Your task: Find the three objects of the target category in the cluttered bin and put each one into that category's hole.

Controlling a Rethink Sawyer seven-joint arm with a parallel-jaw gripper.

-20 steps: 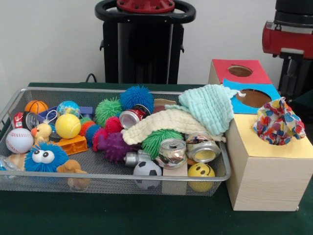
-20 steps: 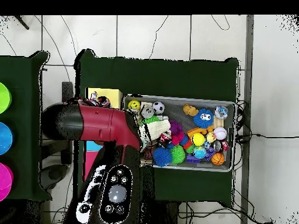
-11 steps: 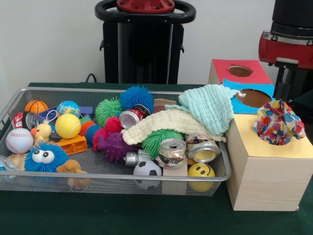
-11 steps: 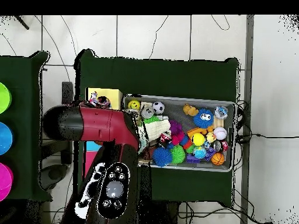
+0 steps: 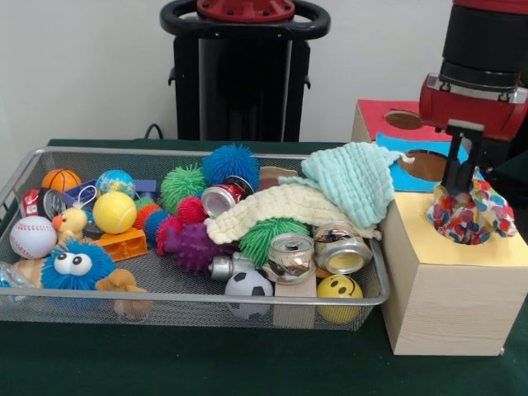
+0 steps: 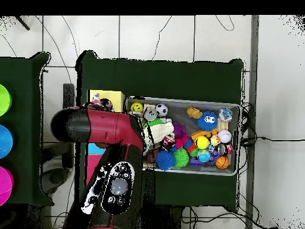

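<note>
Over the wooden box [image 5: 450, 280], gripper [image 5: 459, 183] down on confetti cloth [image 5: 472, 210] in yellow hole, finger spread unclear, wire bin [image 5: 165, 285] at 9 o'clock.

The robot's red and black arm [image 6: 104, 128] is a thick, rounded tube: glossy crimson along most of its length, capped at one end by a black dome. A broad black link [image 6: 113, 191] carries an oval panel with a grey round button ringed by smaller buttons, with white markings beside it. From the front, a black cylindrical wrist section [image 5: 487, 41] sits above a red collar [image 5: 472, 103] edged by a thin silver band, with a dark narrow black gripper part [image 5: 456, 161] below.
</note>
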